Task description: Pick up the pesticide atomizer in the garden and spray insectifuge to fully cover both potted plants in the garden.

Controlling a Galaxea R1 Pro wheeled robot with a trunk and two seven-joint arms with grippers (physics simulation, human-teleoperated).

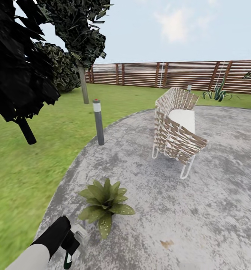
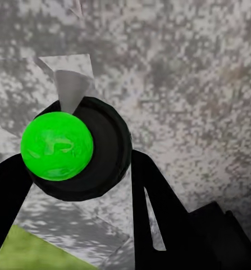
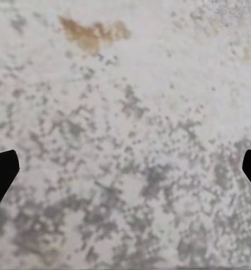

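Between left gripper [image 2: 74, 185] jaws, pesticide atomizer [image 2: 74, 149]

We stand at the patio's [image 1: 170, 210] near edge, with one potted plant [image 1: 105, 202] on the paving close ahead at about eleven o'clock. Our left end effector [image 1: 70, 250] hangs just beside that plant, nearer us at about ten o'clock. The bollard post [image 1: 98, 122] rises behind the plant at the paving's rim. The chair [image 1: 177, 129] sits on the patio at one o'clock. Lawn [image 1: 24, 176] lies at nine o'clock, the fence [image 1: 170, 75] runs far behind at twelve
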